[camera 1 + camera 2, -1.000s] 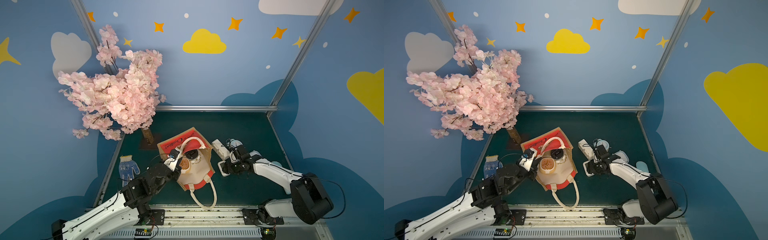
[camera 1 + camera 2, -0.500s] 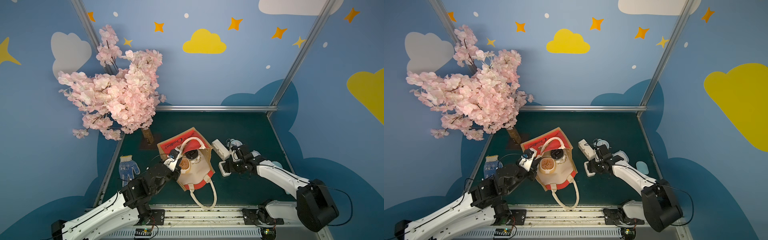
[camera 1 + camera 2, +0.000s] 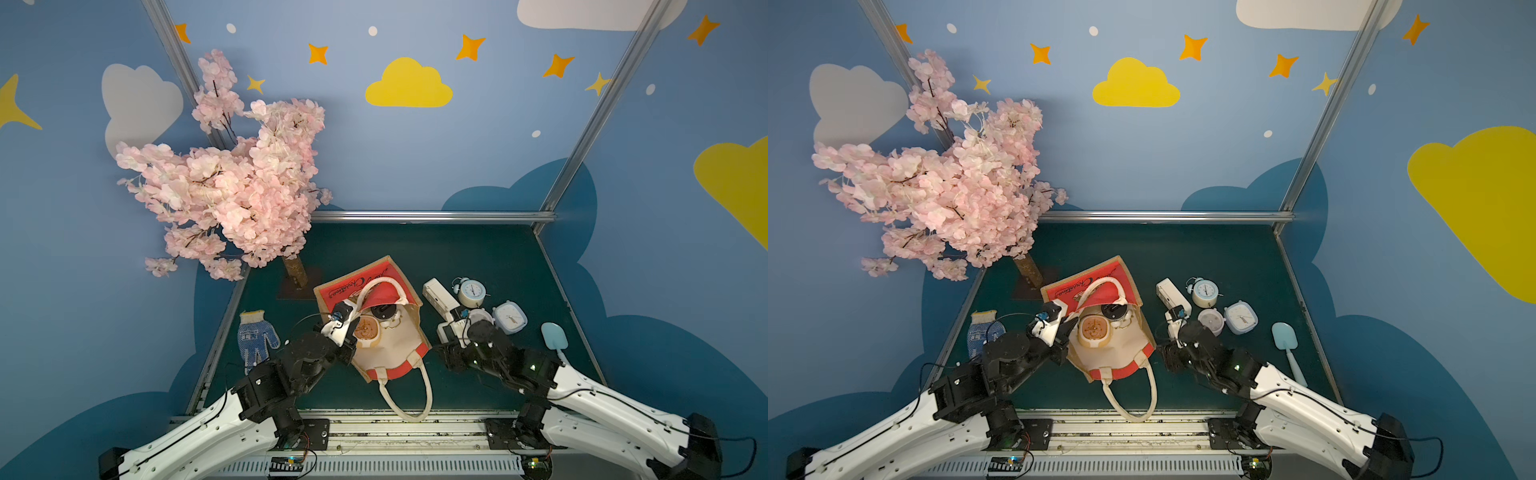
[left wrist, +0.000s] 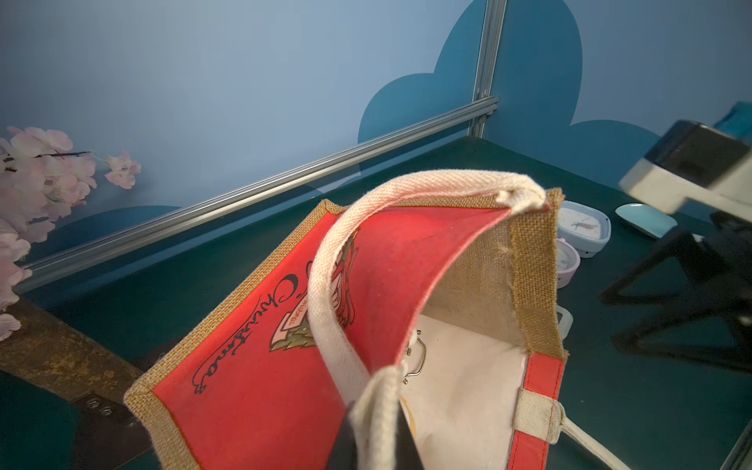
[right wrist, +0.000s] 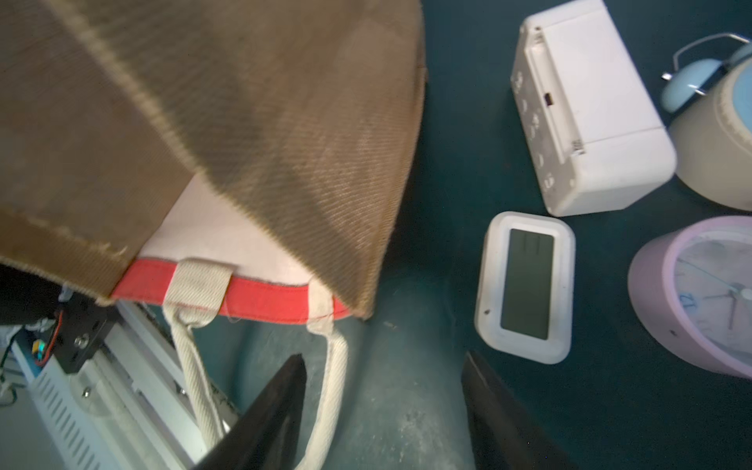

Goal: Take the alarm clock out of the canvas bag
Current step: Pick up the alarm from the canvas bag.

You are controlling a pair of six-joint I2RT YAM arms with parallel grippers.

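The left arm [image 3: 216,428] extends from the 7 o'clock base toward 1 o'clock. The left tool [image 4: 376,443] is clamped tight on the canvas bag handle [image 4: 325,285]. The right arm [image 3: 590,390] extends from the 5 o'clock base toward 10 o'clock. The right tool [image 5: 382,407] has its jaws parted and grips nothing.

Your right arm [image 3: 582,386] swings its elbow out toward 4 o'clock, and the right gripper [image 5: 384,357] rises.
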